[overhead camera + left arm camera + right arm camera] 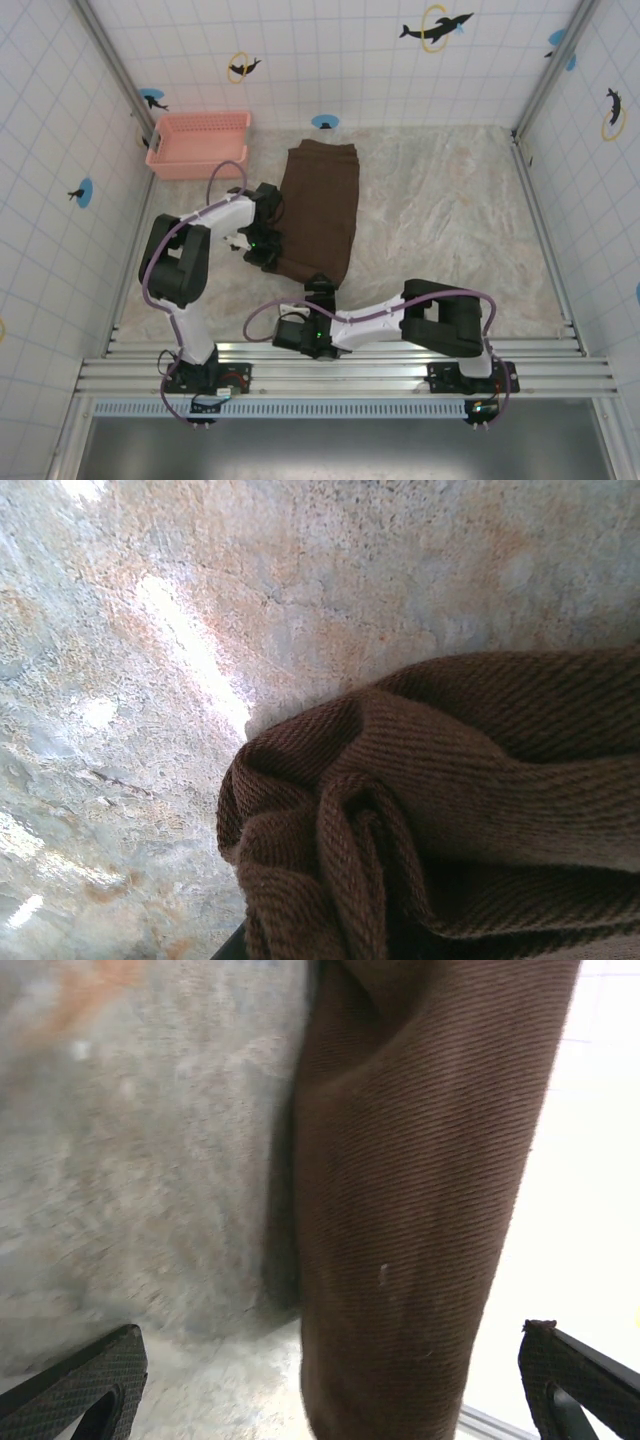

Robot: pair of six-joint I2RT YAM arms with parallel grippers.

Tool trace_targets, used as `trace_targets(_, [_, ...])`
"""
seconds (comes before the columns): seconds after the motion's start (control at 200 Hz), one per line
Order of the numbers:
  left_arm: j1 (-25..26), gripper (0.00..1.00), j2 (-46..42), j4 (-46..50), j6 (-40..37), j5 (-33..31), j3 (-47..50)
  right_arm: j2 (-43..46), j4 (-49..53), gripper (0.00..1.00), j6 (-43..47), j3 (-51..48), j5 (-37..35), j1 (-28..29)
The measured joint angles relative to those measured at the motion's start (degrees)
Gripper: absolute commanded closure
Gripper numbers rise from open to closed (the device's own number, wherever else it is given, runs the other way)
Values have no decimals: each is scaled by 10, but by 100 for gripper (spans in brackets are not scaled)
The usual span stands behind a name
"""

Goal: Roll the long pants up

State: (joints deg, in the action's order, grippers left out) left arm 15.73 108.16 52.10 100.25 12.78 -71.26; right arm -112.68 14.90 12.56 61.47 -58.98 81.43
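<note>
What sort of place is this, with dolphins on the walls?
Probably a mock laundry corner for robot trials: white tiled walls with dolphin stickers, a pink plastic basket, dark brown fabric long pants on a marbled table.

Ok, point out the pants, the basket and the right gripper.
pants [322, 205], top view, middle of the fabric.
basket [195, 165], top view, near wall.
right gripper [330, 1345], right wrist view, midway between fingertips.

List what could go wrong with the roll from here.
1. The left gripper pinches just a bunched corner of the long pants; pulling it alone may twist the fabric rather than roll it.
2. The right gripper stands open astride the near edge, holding nothing, so that side could lag and the roll come out skewed.
3. Both grippers sit close together at that edge and might bump.
</note>
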Motion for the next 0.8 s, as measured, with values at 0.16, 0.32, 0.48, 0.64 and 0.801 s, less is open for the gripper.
trace_targets(0.16, [0,100,1,1,0,0,-1,-23,-48,1,11,2,-37,-19])
trace_targets(0.32, [0,100,1,1,0,0,-1,-42,-92,2,23,4,-64,-41])
trace_targets(0.48, [0,100,2,1,0,0,-1,-66,-127,24,26,6,-85,-55])
trace_targets(0.64, [0,100,2,1,0,0,-1,-90,-144,93,33,7,-76,-64])
trace_targets(0.801, [-1,100,-1,-4,-10,-2,4,-96,-146,100,36,11,-48,-74])
